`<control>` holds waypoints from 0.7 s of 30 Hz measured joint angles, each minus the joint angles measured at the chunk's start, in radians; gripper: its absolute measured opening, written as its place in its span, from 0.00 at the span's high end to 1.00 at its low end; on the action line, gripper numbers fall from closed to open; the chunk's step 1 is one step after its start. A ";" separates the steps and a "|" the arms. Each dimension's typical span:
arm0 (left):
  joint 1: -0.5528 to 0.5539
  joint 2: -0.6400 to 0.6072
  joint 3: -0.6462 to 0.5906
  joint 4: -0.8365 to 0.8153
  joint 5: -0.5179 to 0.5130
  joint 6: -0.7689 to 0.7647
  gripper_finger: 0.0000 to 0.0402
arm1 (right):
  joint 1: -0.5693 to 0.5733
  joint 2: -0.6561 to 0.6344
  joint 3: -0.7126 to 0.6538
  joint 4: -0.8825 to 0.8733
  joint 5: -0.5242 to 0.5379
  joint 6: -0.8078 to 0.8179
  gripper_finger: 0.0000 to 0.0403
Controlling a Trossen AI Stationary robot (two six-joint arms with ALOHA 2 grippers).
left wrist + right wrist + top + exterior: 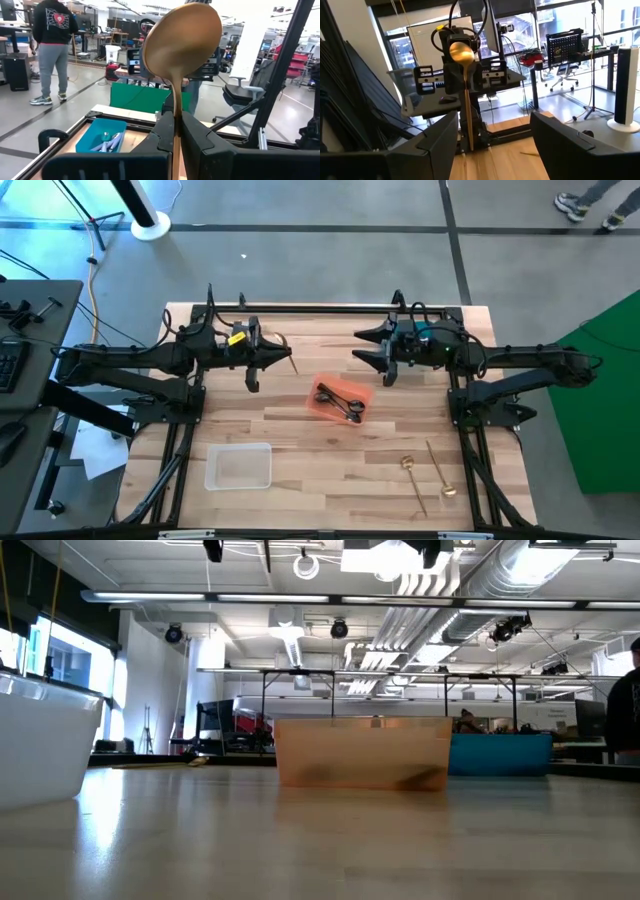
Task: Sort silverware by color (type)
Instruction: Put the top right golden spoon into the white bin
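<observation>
My left gripper hangs above the table's far left part, shut on a gold spoon, which also shows in the right wrist view. My right gripper is open and level, facing it from the far right, with nothing between its fingers. Black silverware lies in the orange bin at the table's middle. Two gold pieces lie on the wood near the right front. Silver pieces lie in a blue bin. My left gripper pinches the gold spoon's handle between its two fingers, below the bowl. The fingers are level and point toward the table's right, lying across the handle. The spoon stands nearly upright, bowl on top, with its handle end hanging below the fingers.
A clear bin stands near the front left and shows as a white wall in the low view. The blue bin is behind the orange bin there. A person stands beyond the table.
</observation>
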 joint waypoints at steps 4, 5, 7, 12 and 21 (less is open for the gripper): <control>0.000 0.000 0.000 0.000 0.001 0.000 1.00 | 0.000 0.000 0.000 -0.006 0.000 -0.003 0.42; 0.000 0.000 0.002 -0.004 0.001 0.000 1.00 | 0.000 0.000 0.000 -0.006 0.000 -0.003 0.42; -0.006 0.002 0.026 -0.033 0.003 0.000 1.00 | 0.000 0.000 0.000 -0.007 0.000 0.001 0.42; -0.096 0.012 0.204 -0.374 0.025 0.006 1.00 | 0.000 0.000 0.000 -0.021 0.010 0.004 0.42; -0.433 0.107 0.370 -0.996 -0.079 -0.323 1.00 | -0.003 0.002 0.000 -0.044 0.028 -0.003 0.42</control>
